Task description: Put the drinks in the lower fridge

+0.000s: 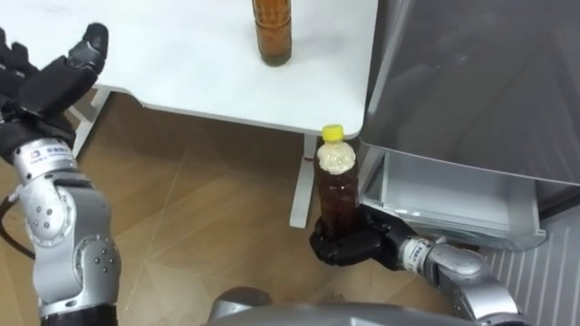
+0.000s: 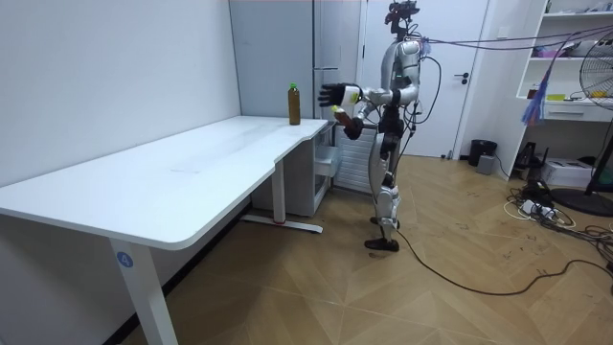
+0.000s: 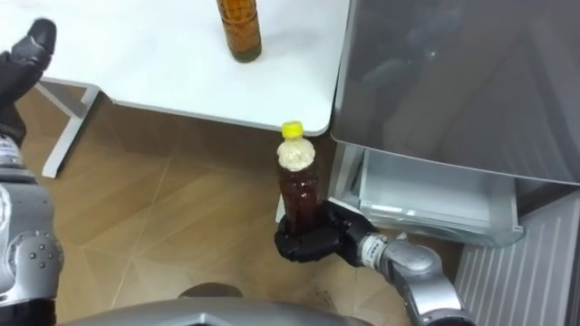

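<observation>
- Wood-patterned floor (image 1: 199, 208) lies under the robot. In the room view it stands facing the tall grey fridge (image 1: 471, 72), at the end of a long table.
- Nearest and lowest is the right hand (image 1: 349, 246), just in front of the fridge. Its dark fingers are curled round the base of a clear plastic bottle of brown drink (image 1: 336, 186) with a yellow cap, held at a tilt.
- The held bottle is just outside the fridge, beside the open lower compartment (image 1: 453, 195). This is a pale, white-walled space showing below the fridge's grey front, and the bottle is not yet inside it.
- The left hand (image 1: 50, 77) is raised well away from the fridge. Its fingers are spread and straight, and it has hold of nothing.
- The white tabletop (image 1: 181, 54) reaches to the fridge's side. Farther back on it, near the fridge, a second bottle (image 1: 272, 32) of amber drink stands upright and untouched.
- Step in hand, as I judge it: carrying the held drink into the lower compartment, with about half the job left.
- The next move calls for shifting the bottle sideways toward the fridge, clearing the compartment's front edge. It then needs to be set upright on the compartment floor before the fingers let go.
- Held only at its base, the bottle could tip, so a slow, level move seems wise.
- After that, the drink on the tabletop has to be fetched.
</observation>
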You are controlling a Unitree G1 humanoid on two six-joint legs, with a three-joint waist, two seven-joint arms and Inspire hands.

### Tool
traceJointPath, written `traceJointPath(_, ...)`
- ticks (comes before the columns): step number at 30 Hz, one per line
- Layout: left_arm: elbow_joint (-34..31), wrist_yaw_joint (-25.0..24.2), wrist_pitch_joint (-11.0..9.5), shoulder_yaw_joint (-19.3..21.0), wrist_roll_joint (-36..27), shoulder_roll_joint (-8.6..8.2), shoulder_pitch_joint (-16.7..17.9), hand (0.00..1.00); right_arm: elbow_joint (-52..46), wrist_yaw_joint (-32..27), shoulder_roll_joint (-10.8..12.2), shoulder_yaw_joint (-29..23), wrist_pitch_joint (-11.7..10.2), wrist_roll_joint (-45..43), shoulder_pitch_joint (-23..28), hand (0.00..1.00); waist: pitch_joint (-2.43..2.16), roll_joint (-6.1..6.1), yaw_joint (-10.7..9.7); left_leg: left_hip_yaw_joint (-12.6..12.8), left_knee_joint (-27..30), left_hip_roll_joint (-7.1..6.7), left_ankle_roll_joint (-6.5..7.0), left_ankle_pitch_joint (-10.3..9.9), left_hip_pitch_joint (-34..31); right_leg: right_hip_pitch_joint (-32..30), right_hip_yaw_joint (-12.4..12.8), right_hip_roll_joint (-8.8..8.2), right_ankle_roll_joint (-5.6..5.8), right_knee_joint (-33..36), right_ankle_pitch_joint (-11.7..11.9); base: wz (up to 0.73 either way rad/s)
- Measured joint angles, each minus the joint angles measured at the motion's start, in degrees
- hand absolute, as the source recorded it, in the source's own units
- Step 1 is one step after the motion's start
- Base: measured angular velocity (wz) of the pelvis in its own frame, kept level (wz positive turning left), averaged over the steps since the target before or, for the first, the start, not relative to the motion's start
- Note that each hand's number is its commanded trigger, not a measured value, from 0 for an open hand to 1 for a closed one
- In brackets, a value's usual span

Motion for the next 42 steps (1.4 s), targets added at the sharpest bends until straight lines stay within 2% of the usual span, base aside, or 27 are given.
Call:
traceJointPath(3,4.86,2.06,-0.21,0.0,-0.01,-0.08,0.0,0.0,0.03,-0.69,0.03,-0.02,0.0,0.49,0.0,1.0,-0.1,-0.18,0.04,0.0,-0.02,0.01,0.0,0.0,0.25,0.2,-0.12,-0.01,0.0,-0.02,0.0,0.0)
traceJointPath(9,14.57,5.77,-0.32,-0.72,-5.45,-0.07,0.0,0.0,0.21,-1.59,-0.11,0.1,0.13,1.64,0.0,1.0,-0.01,-0.13,-0.04,0.01,-0.24,0.01,0.01,-0.01,0.82,0.96,0.01,-0.02,0.0,-0.02,0.0,0.0)
traceJointPath(11,19.51,6.86,-0.31,-2.21,-7.47,-0.07,0.08,0.0,0.2,-1.87,0.18,0.17,0.27,3.14,0.0,1.0,0.06,0.0,-0.01,-0.09,-0.26,-0.01,0.0,-0.02,0.53,0.77,0.05,-0.01,0.0,-0.03,0.0,0.0)
traceJointPath(16,27.87,8.22,-0.33,-5.39,-7.38,0.0,0.32,0.0,0.2,-3.96,0.49,0.78,0.27,3.54,-0.12,1.0,-0.05,-0.18,0.06,-0.17,0.08,-0.02,0.01,-0.01,-0.26,0.05,0.05,0.02,-0.05,0.06,0.03,0.0)
traceJointPath(20,36.02,8.06,-0.15,-6.03,-7.4,-0.05,0.34,0.0,0.21,-4.6,0.62,1.77,0.27,3.41,-0.12,1.0,-0.13,-0.4,0.03,-0.12,-0.19,-0.01,0.01,-0.01,-0.14,-0.26,0.02,0.02,-0.04,0.05,0.03,0.0)
traceJointPath(27,41.25,8.02,0.7,-7.7,-7.76,0.1,1.79,0.0,0.21,-6.03,0.58,2.04,1.25,3.8,-0.38,1.0,-0.03,-0.86,0.02,0.05,-0.17,0.0,0.01,-0.01,-0.11,-0.29,-0.06,-0.02,-0.04,0.07,0.03,0.0)
traceJointPath(32,49.59,5.11,0.93,-11.79,-8.51,0.21,1.94,0.0,2.58,-6.07,0.79,2.61,1.41,5.73,-0.67,1.0,0.16,-0.71,-0.33,0.09,-0.83,0.0,0.01,-0.02,0.29,0.18,0.37,0.05,-0.04,0.01,0.03,-0.01)
traceJointPath(34,51.75,4.37,1.83,-12.75,-8.77,0.05,1.96,0.0,3.95,-6.52,0.77,3.02,1.41,5.77,-0.7,1.0,0.26,-0.88,-0.54,0.04,-0.91,0.0,0.01,-0.03,0.01,-0.05,0.36,0.05,-0.04,0.0,0.03,0.0)
traceJointPath(42,59.05,0.52,3.2,-14.2,-6.8,0.06,1.93,0.0,5.67,-7.29,0.22,3.57,1.45,5.75,-0.74,1.0,0.28,-0.75,-1.08,0.34,-0.59,-0.02,0.02,-0.03,-0.35,-0.9,1.15,0.09,-0.09,0.21,0.06,-0.04)
